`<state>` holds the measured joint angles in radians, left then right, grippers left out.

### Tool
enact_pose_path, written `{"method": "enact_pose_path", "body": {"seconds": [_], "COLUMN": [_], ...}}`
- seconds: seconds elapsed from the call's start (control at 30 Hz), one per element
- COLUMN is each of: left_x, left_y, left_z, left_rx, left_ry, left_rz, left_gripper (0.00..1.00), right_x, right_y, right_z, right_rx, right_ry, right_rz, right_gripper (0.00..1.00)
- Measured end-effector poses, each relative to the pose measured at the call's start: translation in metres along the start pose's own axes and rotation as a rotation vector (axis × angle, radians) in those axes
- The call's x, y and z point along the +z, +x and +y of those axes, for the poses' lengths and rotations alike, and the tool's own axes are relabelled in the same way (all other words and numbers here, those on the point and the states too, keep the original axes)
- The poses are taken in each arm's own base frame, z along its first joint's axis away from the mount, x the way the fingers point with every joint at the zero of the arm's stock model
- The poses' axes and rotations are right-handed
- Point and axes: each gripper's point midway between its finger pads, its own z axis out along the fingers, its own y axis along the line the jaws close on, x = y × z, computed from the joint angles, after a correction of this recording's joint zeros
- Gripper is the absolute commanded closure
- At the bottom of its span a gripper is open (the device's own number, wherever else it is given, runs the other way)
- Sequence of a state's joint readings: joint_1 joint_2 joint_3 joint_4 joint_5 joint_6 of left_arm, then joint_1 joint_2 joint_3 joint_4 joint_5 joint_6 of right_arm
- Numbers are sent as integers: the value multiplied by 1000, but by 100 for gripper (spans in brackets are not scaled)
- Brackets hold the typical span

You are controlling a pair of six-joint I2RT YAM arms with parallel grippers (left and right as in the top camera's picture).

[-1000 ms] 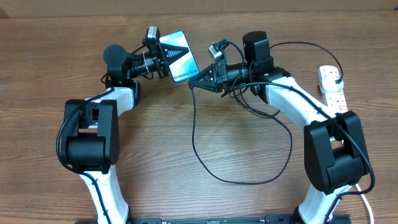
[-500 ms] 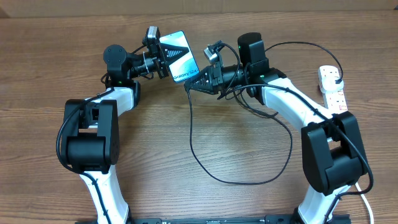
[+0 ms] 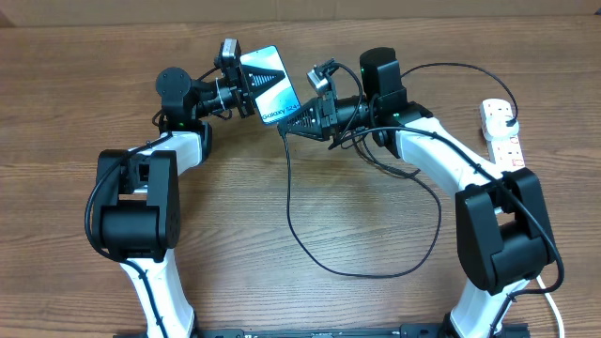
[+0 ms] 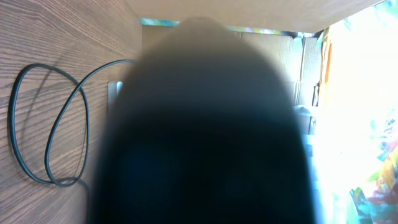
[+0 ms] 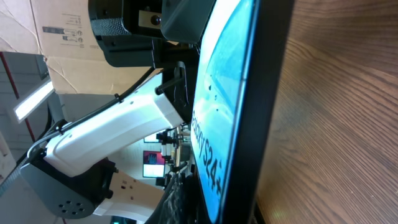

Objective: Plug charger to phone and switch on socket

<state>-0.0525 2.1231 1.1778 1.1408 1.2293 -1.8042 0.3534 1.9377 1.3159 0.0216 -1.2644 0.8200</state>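
On the wood-grain table point(image 3: 235, 235), nearest, 1 thin black charger point(image 3: 357, 274) lies in a wide loop, its end rising to the right gripper point(image 3: 299, 120), clamped on it and slightly nearer the phone than 1 second ago. Beyond, 1 slim phone point(image 3: 268, 84), glossy blue screen lettered "Galaxy S24", tilts, pinched by the left gripper point(image 3: 246, 84). At the right edge lies 1 white rectangular socket point(image 3: 502, 131).

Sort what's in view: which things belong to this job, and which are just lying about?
Job: phone, in left gripper; charger, in right gripper; socket, on the table.
Lying about: only a cardboard box in the background.
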Motion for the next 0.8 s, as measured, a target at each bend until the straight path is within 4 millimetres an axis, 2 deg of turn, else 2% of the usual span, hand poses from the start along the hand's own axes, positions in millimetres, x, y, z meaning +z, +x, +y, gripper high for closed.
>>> {"method": "enact_pose_path", "body": {"seconds": [0.8], "left_x": [0], "left_y": [-1], "left_z": [0], "left_rx": [-22], "left_ry": [2], "left_rz": [-7], "left_gripper": [96], "right_x": [-5], "right_y": [-4], "right_z": [-3], "right_rx": [16], "right_ry": [12], "right_rz": [-21], "right_gripper": [96]}}
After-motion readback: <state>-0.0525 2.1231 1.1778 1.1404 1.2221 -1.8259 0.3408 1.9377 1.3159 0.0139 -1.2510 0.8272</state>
